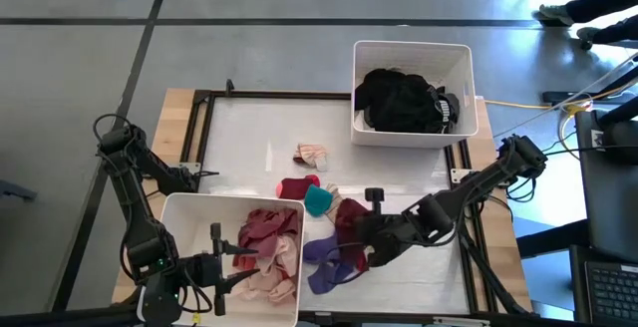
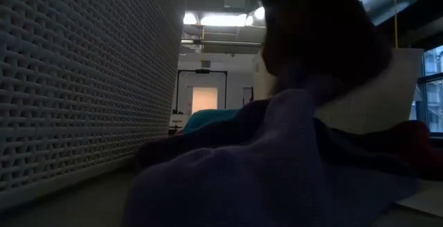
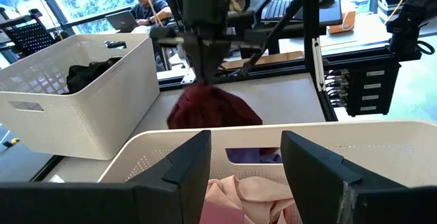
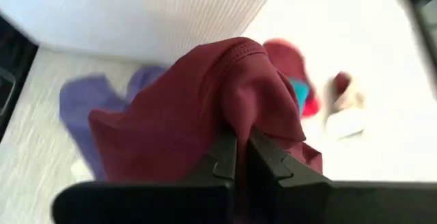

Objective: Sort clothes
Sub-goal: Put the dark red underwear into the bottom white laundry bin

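Right end effector [image 4: 240, 157] pinches soft, crumpled maroon garment [image 4: 184, 108].

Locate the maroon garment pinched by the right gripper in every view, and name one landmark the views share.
High view: maroon garment lies right of the near white bin, at the right gripper.
Low view: cannot tell it apart; dark fabric fills the picture.
Left wrist view: it hangs at centre, beyond the bin's rim.
Right wrist view: it fills the centre, above the shut fingers.
Shared landmark: the near white bin.
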{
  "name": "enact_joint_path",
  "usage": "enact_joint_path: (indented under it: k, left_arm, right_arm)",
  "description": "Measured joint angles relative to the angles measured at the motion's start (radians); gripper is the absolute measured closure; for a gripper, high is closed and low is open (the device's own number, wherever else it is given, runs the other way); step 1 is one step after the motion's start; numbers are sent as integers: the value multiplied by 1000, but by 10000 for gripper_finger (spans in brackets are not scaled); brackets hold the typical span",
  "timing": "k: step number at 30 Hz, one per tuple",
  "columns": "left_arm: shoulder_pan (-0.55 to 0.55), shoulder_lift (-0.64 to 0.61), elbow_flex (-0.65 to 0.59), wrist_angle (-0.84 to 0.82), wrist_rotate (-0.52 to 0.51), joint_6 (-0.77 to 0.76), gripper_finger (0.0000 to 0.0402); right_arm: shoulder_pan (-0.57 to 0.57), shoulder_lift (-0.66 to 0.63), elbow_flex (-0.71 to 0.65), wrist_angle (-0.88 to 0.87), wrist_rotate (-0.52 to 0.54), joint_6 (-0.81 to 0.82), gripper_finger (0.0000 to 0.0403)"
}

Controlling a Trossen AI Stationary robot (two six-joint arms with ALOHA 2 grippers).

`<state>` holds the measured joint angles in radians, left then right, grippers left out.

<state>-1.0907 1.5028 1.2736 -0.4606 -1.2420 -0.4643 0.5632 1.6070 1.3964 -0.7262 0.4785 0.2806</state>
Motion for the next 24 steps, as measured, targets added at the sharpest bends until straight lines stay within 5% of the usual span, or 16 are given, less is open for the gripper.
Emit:
enact_joint_path:
  k: [12,24]
  left_arm:
    - [0,0,0,0,0,0,233]
    - [0,0,0,0,0,0,233]
  right_arm:
    - [-1,-2,83,331,90,-282,384]
    - [-17,-2,84,777,36,-607,383]
